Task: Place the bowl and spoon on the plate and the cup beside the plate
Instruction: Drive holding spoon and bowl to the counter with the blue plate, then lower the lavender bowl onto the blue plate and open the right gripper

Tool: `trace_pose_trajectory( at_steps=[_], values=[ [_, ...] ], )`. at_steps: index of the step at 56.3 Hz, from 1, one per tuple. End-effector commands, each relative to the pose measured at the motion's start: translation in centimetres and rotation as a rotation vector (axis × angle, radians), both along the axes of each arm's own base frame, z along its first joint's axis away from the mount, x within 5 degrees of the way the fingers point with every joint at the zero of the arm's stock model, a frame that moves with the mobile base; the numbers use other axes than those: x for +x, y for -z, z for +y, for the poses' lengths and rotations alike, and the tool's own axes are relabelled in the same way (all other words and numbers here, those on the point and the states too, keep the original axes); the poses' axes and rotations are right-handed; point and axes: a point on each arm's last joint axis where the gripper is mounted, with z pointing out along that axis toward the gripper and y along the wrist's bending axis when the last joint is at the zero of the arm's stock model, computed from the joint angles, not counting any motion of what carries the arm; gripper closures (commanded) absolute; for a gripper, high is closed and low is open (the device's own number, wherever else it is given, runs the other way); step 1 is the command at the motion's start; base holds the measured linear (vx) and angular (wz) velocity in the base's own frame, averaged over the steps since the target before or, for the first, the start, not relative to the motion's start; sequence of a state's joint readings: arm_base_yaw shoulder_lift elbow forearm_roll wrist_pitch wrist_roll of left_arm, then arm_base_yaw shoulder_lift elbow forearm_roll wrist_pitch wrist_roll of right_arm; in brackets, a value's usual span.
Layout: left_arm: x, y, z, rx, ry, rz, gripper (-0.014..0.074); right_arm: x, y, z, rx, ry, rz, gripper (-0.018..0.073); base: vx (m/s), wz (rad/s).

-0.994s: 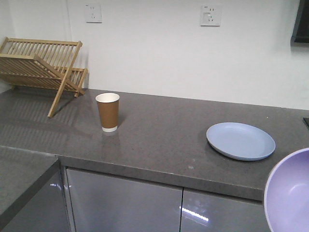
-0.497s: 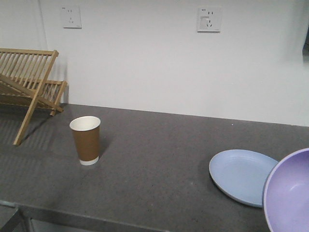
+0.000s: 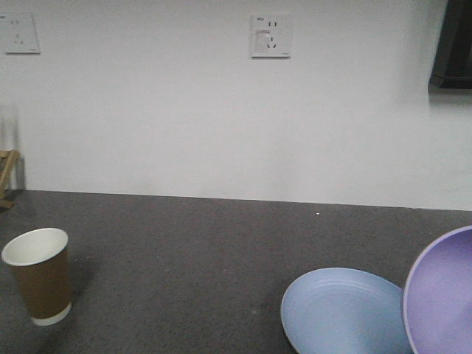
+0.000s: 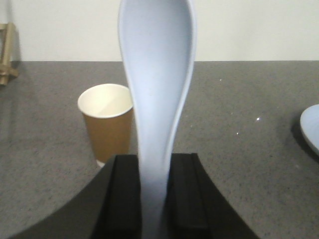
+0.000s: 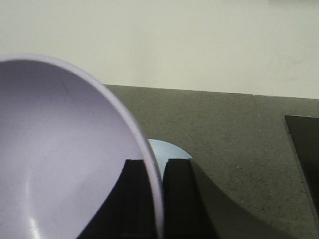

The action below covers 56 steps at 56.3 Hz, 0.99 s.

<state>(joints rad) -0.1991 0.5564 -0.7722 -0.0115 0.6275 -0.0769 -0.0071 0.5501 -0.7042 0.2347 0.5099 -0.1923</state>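
Spoon (image 4: pixel 157 74) handle sits clamped between left fingers (image 4: pixel 124 199); right fingers (image 5: pixel 177 199) pinch the bowl (image 5: pixel 60 149) by its rim.

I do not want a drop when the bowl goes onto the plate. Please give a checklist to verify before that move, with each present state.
1. Right gripper shut on the rim of the lavender bowl: ok.
2. Left gripper shut on the pale blue spoon: ok.
3. Pale blue plate bare where visible: ok.
4. Bowl level for setting down: not ok, it is tilted steeply.
5. Bowl centred over the plate: not ok.
6. Paper cup upright, apart from the plate: ok.
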Motion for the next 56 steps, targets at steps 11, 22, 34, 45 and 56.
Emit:
trace_pose_trajectory(
  at_steps=[11,22,34,45,56],
  values=[
    [0.0,-1.55,-0.09,-0.032,0.006,-0.105,0.0603,0.05,-1.65,-0.14,-0.002,0.016,-0.111,0.0568,0.19,-0.3],
    [0.0,-1.55,-0.09,-0.032,0.006,-0.105,0.0603,0.05,-1.65,-0.15,-0.002,0.017,-0.111,0.0568,0.1,-0.14],
    [0.0,-1.55,-0.09,-0.032,0.006,-0.105,0.0603,0.05,-1.65,-0.15,-0.002,0.017,-0.111,0.0568,0.0,0.0],
    [0.0,-1.55,-0.09,-0.032,0.006,-0.105,0.0603,0.05,-1.65,-0.15,-0.002,0.017,-0.111,0.0568,0.0,0.0],
    [0.0,-1.55,-0.09,-0.032,0.006,-0.105,0.0603,0.05,-1.65,-0.15,-0.001,0.017,-0.111,0.0568,0.0,0.0]
  ],
)
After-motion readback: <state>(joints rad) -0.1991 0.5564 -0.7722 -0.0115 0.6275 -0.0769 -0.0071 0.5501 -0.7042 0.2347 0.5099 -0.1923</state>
